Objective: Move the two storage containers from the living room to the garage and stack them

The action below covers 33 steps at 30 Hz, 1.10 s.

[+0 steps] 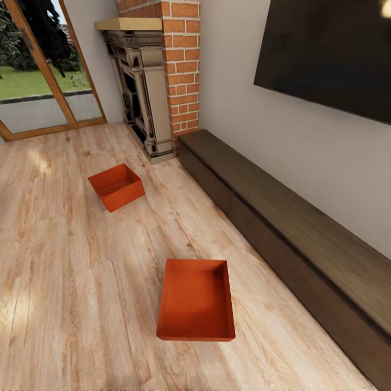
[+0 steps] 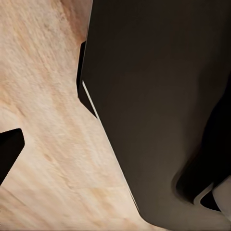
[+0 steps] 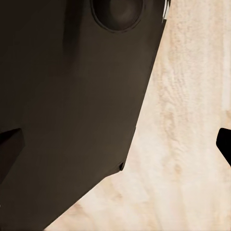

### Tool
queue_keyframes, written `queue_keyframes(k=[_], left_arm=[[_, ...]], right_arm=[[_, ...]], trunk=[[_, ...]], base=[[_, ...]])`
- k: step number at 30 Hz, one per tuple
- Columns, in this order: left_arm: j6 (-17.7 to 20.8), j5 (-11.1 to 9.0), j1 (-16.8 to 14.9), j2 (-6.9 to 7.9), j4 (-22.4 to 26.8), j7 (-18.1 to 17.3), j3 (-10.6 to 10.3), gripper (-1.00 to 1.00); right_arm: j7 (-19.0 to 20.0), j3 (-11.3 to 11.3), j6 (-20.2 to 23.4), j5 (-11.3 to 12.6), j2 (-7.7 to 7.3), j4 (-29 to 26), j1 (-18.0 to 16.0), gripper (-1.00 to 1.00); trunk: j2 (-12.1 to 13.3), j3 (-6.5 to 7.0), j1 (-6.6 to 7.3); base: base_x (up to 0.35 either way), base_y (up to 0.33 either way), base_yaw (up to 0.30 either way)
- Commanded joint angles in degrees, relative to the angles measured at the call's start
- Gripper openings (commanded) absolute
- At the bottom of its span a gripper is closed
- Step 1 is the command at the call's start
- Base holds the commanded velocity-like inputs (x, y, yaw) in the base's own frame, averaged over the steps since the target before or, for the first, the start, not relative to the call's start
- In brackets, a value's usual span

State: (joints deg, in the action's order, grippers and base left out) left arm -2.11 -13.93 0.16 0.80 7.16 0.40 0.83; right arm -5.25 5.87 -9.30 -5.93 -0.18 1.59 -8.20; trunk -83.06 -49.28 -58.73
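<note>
Two orange-red open-top storage containers lie on the living room's light wood-plank floor. The nearer container (image 1: 196,300) lies close in front of me, beside the long dark bench (image 1: 304,239). The farther container (image 1: 117,186) rests at the left, near the fireplace, turned at an angle. Both are empty and apart from each other. In the right wrist view my right gripper (image 3: 117,144) is open, with a dark fingertip (image 3: 224,146) at each side edge. In the left wrist view my left gripper (image 2: 115,149) looks open; one fingertip (image 2: 7,150) shows, the other blends into my dark body. Both grippers hold nothing.
A red brick chimney (image 1: 182,65) over an ornate fireplace (image 1: 142,92) stands at the back. A black TV (image 1: 326,54) hangs on the right wall above the bench. A wood-framed glass door (image 1: 43,81) is at the far left. Open plank floor surrounds both containers.
</note>
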Motion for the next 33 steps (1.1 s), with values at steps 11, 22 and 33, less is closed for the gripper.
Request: queue_keyframes(k=[11, 22, 33], left_arm=[[-0.1, -0.2, 0.0, -0.01, 0.0, 0.0, 0.1, 1.0], [-0.1, -0.2, 0.0, -0.01, 0.0, 0.0, 0.1, 1.0], [-0.1, -0.2, 0.0, -0.01, 0.0, 0.0, 0.1, 1.0]], right_arm=[[-0.4, 0.3, -0.2, -0.6, 0.09, 0.2, -0.1, 1.0], [-0.4, 0.3, -0.2, -0.6, 0.09, 0.2, -0.1, 1.0], [-0.4, 0.3, -0.2, -0.5, 0.09, 0.2, -0.1, 1.0]], trunk=[[0.0, -1.02, 0.0], [0.0, -2.02, 0.0], [0.0, -3.01, 0.0]], base=[[0.0, 0.0, 0.0], [0.0, 0.0, 0.0], [0.0, 0.0, 0.0]])
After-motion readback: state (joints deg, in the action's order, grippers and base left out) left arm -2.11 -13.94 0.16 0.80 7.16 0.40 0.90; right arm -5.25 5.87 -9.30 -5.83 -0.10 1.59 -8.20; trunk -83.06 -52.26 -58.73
